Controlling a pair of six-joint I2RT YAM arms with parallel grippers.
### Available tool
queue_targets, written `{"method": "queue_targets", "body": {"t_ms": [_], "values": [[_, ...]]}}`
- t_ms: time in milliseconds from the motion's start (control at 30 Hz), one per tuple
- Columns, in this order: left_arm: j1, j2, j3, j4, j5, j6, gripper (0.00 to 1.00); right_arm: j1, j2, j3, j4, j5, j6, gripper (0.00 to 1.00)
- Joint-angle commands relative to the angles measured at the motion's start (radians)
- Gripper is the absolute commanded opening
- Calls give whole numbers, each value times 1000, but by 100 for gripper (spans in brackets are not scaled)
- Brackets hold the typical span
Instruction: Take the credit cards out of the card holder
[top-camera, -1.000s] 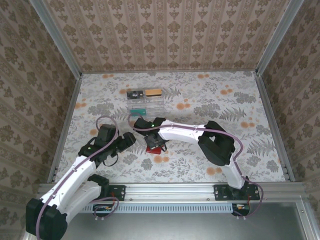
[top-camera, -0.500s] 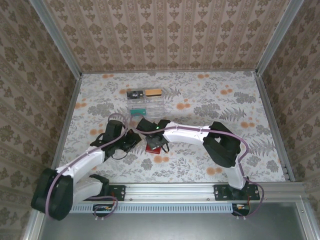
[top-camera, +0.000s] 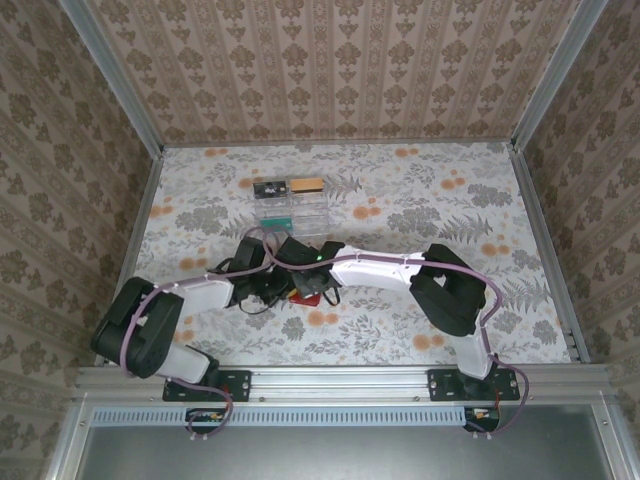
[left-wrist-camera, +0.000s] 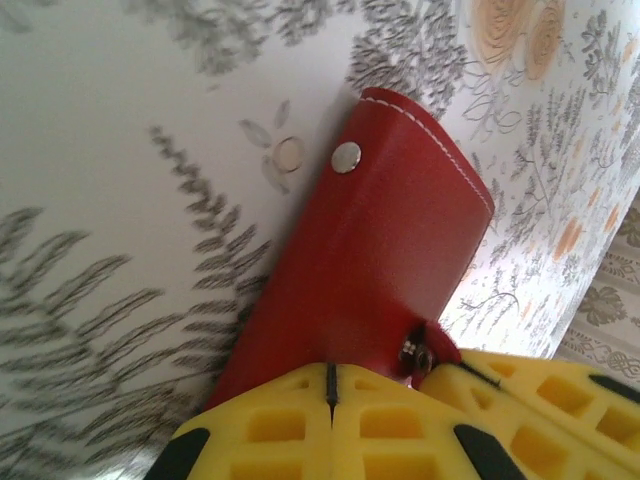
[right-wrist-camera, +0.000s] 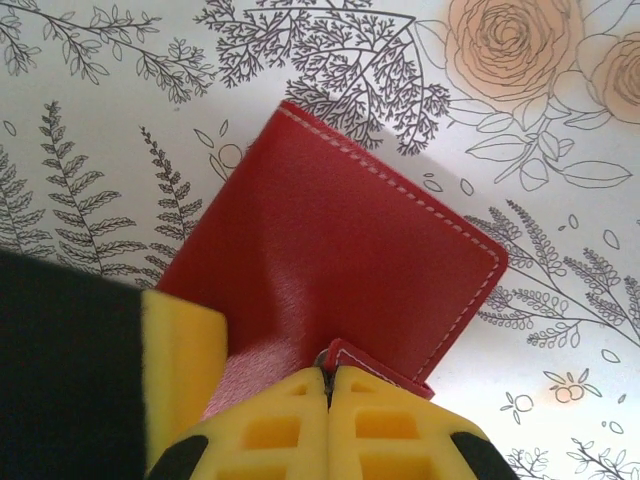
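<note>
Left gripper (left-wrist-camera: 330, 385) has been swung right and clamped on the card holder (left-wrist-camera: 390, 250), its tab (right-wrist-camera: 375, 365) pinched by the right gripper (right-wrist-camera: 328, 385); opening is called for next

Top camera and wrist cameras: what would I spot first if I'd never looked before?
The bright red card holder, lying folded on the flowery table near the front middle. Both arms reach in to it, and the left gripper and right gripper meet there with yellow fingers.
</note>
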Motion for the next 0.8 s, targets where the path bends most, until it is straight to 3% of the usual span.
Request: {"method": "queue_targets", "body": {"t_ms": [0, 133, 267, 333, 400, 467, 667, 767], "values": [[-11, 87, 40, -113, -14, 23, 0, -4, -60, -24, 38, 2, 5, 0], [-17, 132, 50, -133, -16, 26, 0, -13, -114, -63, 92, 5, 19, 0], [-17, 80, 79, -184, -49, 50, 0, -34, -175, -107, 120, 2, 33, 0], [-14, 30, 105, -245, -87, 75, 9, -49, -195, -116, 121, -13, 35, 0], [-1, -34, 137, -325, -130, 101, 34, -61, -210, -118, 119, -32, 35, 0], [28, -89, 162, -399, -157, 128, 52, -68, -223, -116, 124, -47, 33, 0], [132, -266, 191, -534, -222, 178, 76, -69, -249, -59, 118, -99, 17, 0], [162, -324, 190, -562, -236, 201, 80, -70, -257, -38, 105, -114, 3, 0]]}}
